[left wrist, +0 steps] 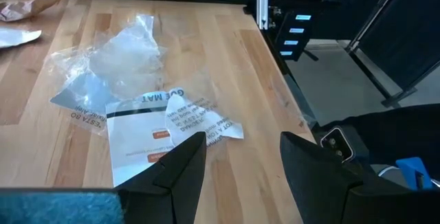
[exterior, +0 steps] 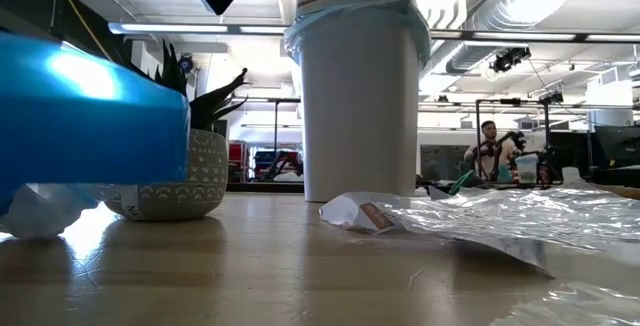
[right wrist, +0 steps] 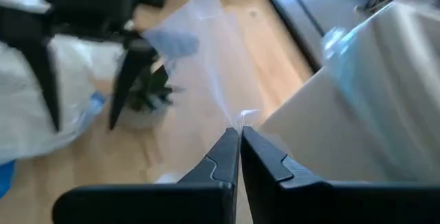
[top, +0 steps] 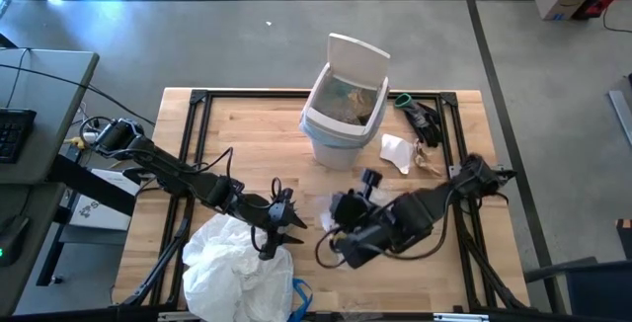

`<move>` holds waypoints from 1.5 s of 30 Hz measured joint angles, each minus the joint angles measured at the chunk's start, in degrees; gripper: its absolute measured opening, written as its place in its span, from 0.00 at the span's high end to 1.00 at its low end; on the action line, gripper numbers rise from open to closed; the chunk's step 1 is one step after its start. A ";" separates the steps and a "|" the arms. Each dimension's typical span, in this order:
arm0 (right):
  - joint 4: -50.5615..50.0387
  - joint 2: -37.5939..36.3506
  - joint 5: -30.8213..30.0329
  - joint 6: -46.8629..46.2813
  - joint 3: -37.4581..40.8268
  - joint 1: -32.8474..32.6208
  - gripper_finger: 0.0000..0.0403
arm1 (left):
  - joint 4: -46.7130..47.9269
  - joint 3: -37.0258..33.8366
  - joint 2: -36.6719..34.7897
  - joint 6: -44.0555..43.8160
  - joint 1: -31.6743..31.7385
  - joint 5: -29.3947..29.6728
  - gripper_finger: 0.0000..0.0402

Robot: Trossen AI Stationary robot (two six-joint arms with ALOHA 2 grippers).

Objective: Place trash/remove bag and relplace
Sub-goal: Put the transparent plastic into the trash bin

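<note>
The clear crinkled plastic wrapper (right wrist: 206,59) hangs pinched between the tips of the right gripper (right wrist: 239,132), whose two dark fingers are pressed together on a corner of the film. In the high view that right gripper (top: 336,213) is raised high over the middle of the light wooden table (top: 247,124), just in front of the white plastic bin (top: 341,115). The wrapper shows there as a faint clear patch on the wood (top: 318,206).

The bin stands toward the far middle of the table with its flap lid (top: 357,53) tipped up, and crumpled brown paper (top: 348,103) lies inside it. A thin light-blue liner bag (exterior: 345,14) folds over the bin's rim. To the bin's right, on the table, lie a white paper scrap (top: 397,151) and a small brown paper piece (top: 429,164).

More clear plastic sheeting with a printed label (left wrist: 148,124) lies flat on the wood ahead of the left gripper (left wrist: 239,152), whose fingers stand apart and hold nothing. That left gripper (top: 281,215) hovers at the near middle of the table, just beside a large bunched white plastic bag (top: 237,268) at the near edge.

A small green spiky plant in a patterned pot (exterior: 180,181) stands on the table; in the low view it appears left of the bin.
</note>
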State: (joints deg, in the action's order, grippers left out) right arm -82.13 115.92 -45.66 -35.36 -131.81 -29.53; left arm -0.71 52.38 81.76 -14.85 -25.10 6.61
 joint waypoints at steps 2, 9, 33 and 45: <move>-0.30 0.00 -1.44 2.50 -1.61 1.28 1.00 | -0.02 0.00 0.00 0.00 0.00 0.00 0.58; -0.24 -1.67 -5.31 8.36 -3.21 6.75 1.00 | 1.83 -0.02 -0.02 -0.79 -0.04 0.06 0.58; 0.00 -7.72 4.38 8.83 -2.90 31.66 1.00 | 29.24 -0.04 -18.39 2.38 1.25 23.02 0.58; 0.33 -7.47 15.56 6.95 -0.61 40.53 1.00 | 27.46 -4.68 -18.12 -1.57 0.33 21.92 0.58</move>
State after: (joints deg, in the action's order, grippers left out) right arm -81.79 108.45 -30.10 -28.41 -132.42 11.00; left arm 26.74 47.70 63.64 -16.42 -24.77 28.53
